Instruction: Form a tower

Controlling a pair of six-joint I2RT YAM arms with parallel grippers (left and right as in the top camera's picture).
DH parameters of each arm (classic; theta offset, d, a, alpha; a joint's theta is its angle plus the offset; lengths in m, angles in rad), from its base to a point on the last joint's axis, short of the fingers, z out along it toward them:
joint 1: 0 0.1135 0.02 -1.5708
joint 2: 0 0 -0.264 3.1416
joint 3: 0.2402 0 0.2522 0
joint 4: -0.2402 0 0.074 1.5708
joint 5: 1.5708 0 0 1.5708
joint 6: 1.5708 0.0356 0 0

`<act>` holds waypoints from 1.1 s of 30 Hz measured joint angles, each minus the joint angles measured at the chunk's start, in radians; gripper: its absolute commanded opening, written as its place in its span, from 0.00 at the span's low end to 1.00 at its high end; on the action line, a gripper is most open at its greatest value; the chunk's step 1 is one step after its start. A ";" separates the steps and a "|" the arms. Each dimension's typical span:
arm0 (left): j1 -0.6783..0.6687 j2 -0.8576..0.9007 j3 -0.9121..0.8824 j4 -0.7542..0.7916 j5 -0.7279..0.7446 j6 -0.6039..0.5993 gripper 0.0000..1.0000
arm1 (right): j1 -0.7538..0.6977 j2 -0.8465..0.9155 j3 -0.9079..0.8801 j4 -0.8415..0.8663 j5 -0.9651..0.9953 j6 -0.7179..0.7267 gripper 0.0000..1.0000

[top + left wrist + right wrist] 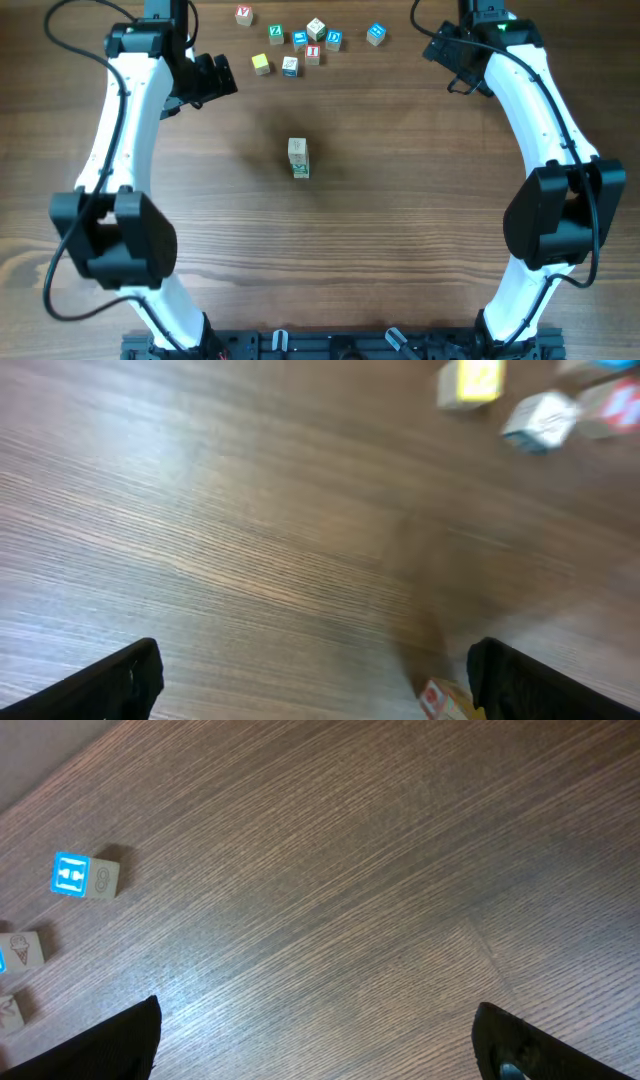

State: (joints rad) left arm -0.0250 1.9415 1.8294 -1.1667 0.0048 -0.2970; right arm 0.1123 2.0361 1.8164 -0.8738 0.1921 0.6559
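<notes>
While the left arm (128,130) curves down the left side of the counter (400,230), the left hand (315,655) sits up and to the left of the tower (298,157), well apart from it. On the wrist camera its dark fingers (125,680) stand spread wide, with only bare wood grain between them. Just inside the finger on the right of that view, a pale cube with a red mark (443,700) peeks over the bottom edge; whether it belongs to the stack, I can't tell.

Centre stage: the tower stands alone in the middle of the counter, a narrow one-cube-wide stack of pale wooden cubes with green print showing low on it. It touches neither hand.

Beyond the tower, along the far edge, loose cubes lie scattered. The red-lettered cube (244,15) is farthest left, then the yellow cube and the green Z cube (275,33). The white cube with blue print (290,66) is nearest the tower, and a tight little cluster lies just right of it. The bright blue cube (375,34) sits off on its own at the right end.

Right of the tower, the right arm (545,110) mirrors its partner. The right hand (315,1015) is up and to the right of the tower, well apart from it, its fingers parted wide over bare wood and gripping nothing. That bright blue cube shows at the left of its wrist view.
</notes>
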 measured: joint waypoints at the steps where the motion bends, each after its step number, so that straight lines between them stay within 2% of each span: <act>1: 0.000 -0.062 0.000 0.000 0.000 0.000 1.00 | 0.000 0.000 0.000 0.000 0.000 0.000 1.00; 15: 0.000 -0.801 0.008 0.000 0.000 0.000 1.00 | 0.000 0.000 0.000 0.000 0.000 0.000 1.00; 21: 0.000 -0.862 0.008 -0.111 0.000 0.000 1.00 | 0.000 0.000 0.000 0.000 0.000 0.000 1.00; 23: 0.000 -0.880 -0.014 -0.107 0.000 0.000 1.00 | 0.000 0.000 0.000 0.000 0.000 0.000 1.00; 25: 0.000 -0.907 -0.067 -0.063 0.000 0.000 1.00 | 0.000 0.000 0.000 0.000 0.000 0.000 1.00; 28: 0.000 -0.989 -0.245 0.167 0.000 0.000 1.00 | 0.000 0.000 0.000 0.001 0.000 0.000 1.00; 33: 0.000 -1.161 -0.595 0.648 0.000 -0.001 1.00 | 0.000 0.000 0.000 0.000 0.000 0.000 1.00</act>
State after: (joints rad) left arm -0.0250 0.7803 1.2343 -0.5186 0.0048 -0.2977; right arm 0.1123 2.0361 1.8164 -0.8742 0.1921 0.6559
